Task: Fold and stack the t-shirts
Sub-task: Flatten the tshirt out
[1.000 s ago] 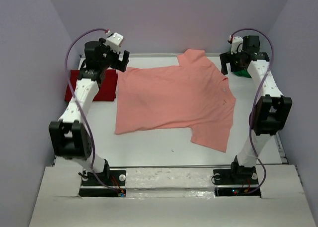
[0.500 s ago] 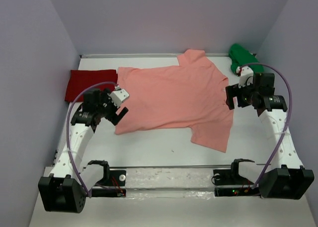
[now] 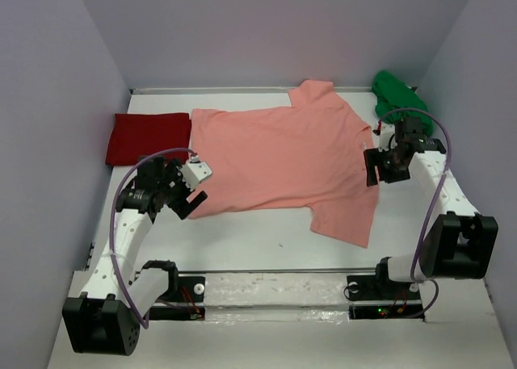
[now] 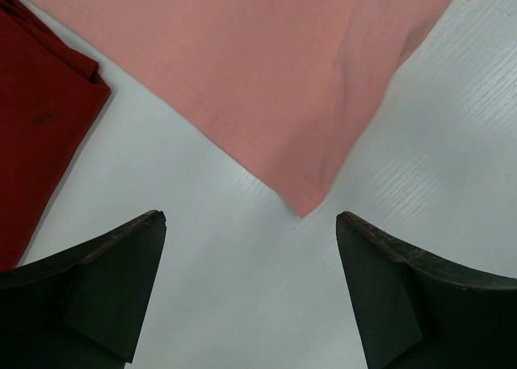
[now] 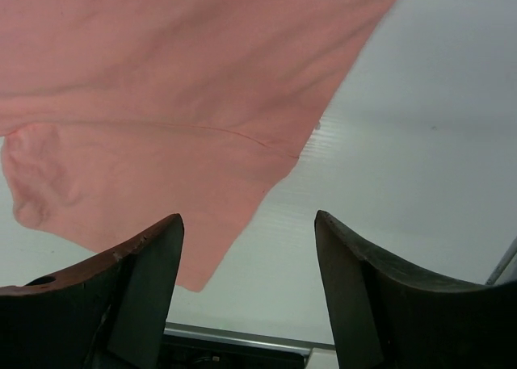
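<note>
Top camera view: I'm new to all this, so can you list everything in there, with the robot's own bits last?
Salmon-pink t-shirt: one, salmon-pink, spread flat mid-table.
Deep red t-shirt: one, deep red, folded, far left.
Green t-shirt: one, bright green, bunched in the far right corner.
Table: one, white, under everything.
Walls: pale lilac, around the table.
Left arm: one, white and black, purple cable, near left.
Right arm: one, same colours, near right.
Left gripper: one, black, open above the pink shirt's near-left corner.
Right gripper: one, black, open above the pink shirt's right edge.
</note>
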Tool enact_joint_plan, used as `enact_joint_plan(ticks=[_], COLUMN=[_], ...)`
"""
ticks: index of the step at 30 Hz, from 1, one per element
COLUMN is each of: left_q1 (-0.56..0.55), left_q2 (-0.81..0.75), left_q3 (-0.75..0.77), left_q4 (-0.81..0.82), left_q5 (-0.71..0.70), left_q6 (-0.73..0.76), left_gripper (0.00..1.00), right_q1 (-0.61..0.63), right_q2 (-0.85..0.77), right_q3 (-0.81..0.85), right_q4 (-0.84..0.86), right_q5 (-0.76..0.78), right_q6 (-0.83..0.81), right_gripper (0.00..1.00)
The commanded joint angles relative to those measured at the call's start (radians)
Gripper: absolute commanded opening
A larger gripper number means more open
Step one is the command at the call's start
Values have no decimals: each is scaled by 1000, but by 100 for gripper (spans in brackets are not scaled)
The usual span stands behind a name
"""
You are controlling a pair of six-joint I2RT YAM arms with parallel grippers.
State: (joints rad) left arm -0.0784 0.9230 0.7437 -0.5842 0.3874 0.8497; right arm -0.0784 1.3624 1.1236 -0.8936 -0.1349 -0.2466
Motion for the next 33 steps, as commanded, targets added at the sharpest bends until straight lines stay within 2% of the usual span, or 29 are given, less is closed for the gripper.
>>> enact_joint_plan(ticks=[1, 5, 16, 33], left_q1=[2, 3, 3, 2], left_q2=[-1, -3, -79, -90], left_q3=[-4, -21, -78, -145], left_q4=[4, 12, 50, 142], left_q5=[-42, -50, -45, -51], left_q6=[25, 23, 6, -28], left_gripper=[99, 99, 99, 99], right_q1=[-6, -6, -6, -6], right_q2=[64, 133, 194, 256], right_q3=[59, 93, 107, -13], right_q4=[-37, -90, -172, -96], right_q5=[6, -3, 87, 49], right_q6=[52, 61, 35, 30], right_gripper=[69, 63, 58, 55])
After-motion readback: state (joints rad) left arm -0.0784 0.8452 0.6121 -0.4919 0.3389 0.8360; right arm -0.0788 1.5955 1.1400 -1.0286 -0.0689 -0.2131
